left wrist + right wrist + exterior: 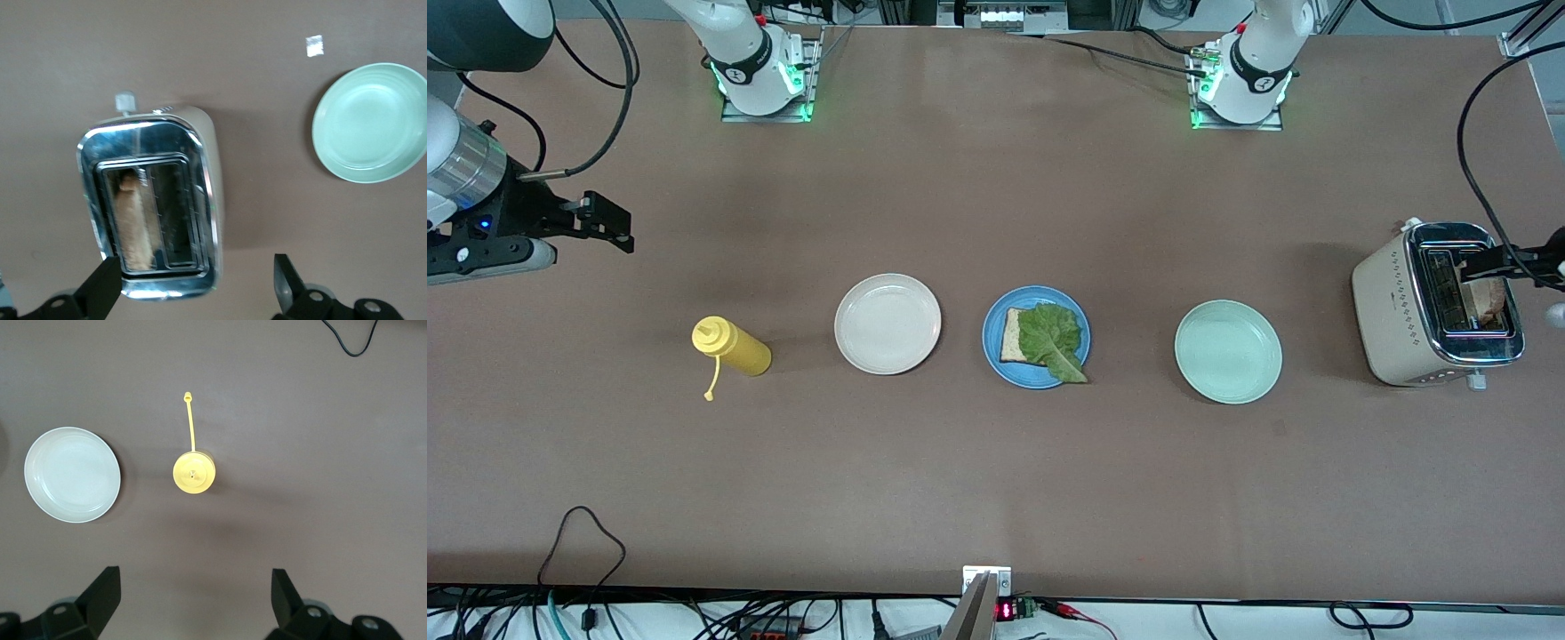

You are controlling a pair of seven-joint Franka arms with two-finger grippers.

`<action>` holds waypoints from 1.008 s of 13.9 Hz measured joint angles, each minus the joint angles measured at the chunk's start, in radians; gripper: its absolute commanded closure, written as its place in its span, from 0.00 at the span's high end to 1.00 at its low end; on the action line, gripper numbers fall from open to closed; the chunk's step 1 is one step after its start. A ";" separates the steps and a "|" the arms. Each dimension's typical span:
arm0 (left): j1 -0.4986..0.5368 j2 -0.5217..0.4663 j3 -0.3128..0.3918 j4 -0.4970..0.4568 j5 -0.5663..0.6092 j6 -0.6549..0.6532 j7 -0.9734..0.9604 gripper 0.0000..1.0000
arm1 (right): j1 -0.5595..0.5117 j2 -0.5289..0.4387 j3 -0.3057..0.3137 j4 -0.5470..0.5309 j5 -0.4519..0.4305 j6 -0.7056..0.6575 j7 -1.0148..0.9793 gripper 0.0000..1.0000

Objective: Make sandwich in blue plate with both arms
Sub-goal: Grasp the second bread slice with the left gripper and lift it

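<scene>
Glossy blue plate (1037, 337), chrome-topped toaster (1436, 307) (cream matt sides), matt brown table (996, 462), crinkled lettuce (1053, 337)

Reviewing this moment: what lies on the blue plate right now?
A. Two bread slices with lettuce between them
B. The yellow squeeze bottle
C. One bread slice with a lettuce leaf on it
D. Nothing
C: the blue plate carries one bread slice topped by a lettuce leaf.

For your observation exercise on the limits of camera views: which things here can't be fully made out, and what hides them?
- Front view: bread slice on the blue plate, mostly covered by the lettuce leaf.
- Front and left wrist views: second slice, sunk in the toaster slot.
- Front view: left gripper, cut off by the frame edge.
</scene>
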 measured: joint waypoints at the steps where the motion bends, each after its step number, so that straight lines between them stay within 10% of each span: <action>1: 0.015 0.000 0.000 -0.015 0.001 0.033 0.023 1.00 | 0.000 0.000 0.000 0.000 0.000 -0.001 0.023 1.00; 10: 0.130 -0.068 0.000 -0.378 0.004 0.448 0.106 1.00 | 0.002 -0.049 -0.042 0.001 0.000 -0.012 0.073 1.00; 14: 0.166 -0.100 -0.001 -0.475 0.004 0.584 0.114 0.37 | 0.007 -0.050 -0.053 -0.001 0.000 -0.015 0.072 1.00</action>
